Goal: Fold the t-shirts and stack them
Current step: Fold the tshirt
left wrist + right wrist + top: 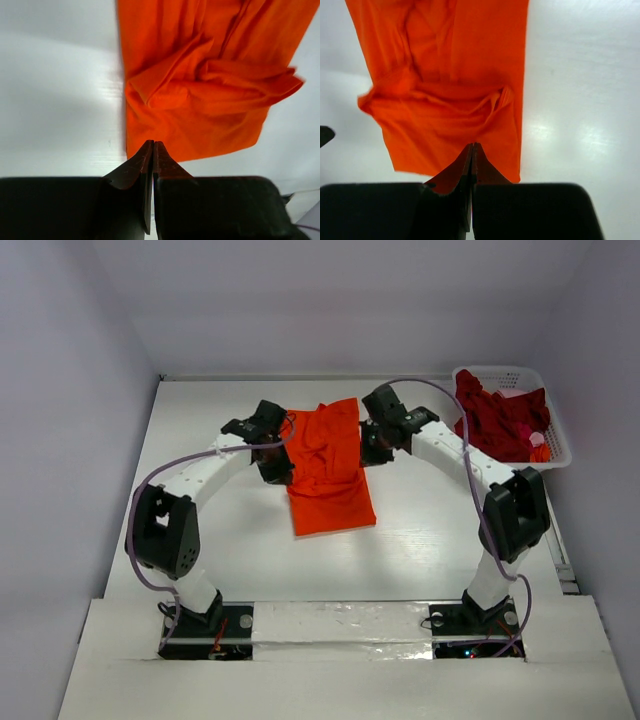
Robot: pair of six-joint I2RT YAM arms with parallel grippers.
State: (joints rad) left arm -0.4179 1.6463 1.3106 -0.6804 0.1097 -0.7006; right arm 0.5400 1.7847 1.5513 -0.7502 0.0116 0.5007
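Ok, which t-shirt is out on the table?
The orange t-shirt, lying on the table in the middle; the dark red t-shirt is bunched in the white basket.

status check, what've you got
Both shut: left gripper, right gripper, tips at opposite edges of orange t-shirt. Shirt rumpled, mid-table. Second, dark red t-shirt, in basket. Nothing in the way.

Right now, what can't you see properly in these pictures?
- Wrist views: left pincer and right pincer shut by the orange t-shirt; fingers hide whether cloth is caught.
- Wrist views: the top edge cuts off the orange t-shirt's far end.
- Top view: dark red t-shirt bunched in the white basket; folds hide its shape.
- Top view: small pink thing in the basket, too small to tell.
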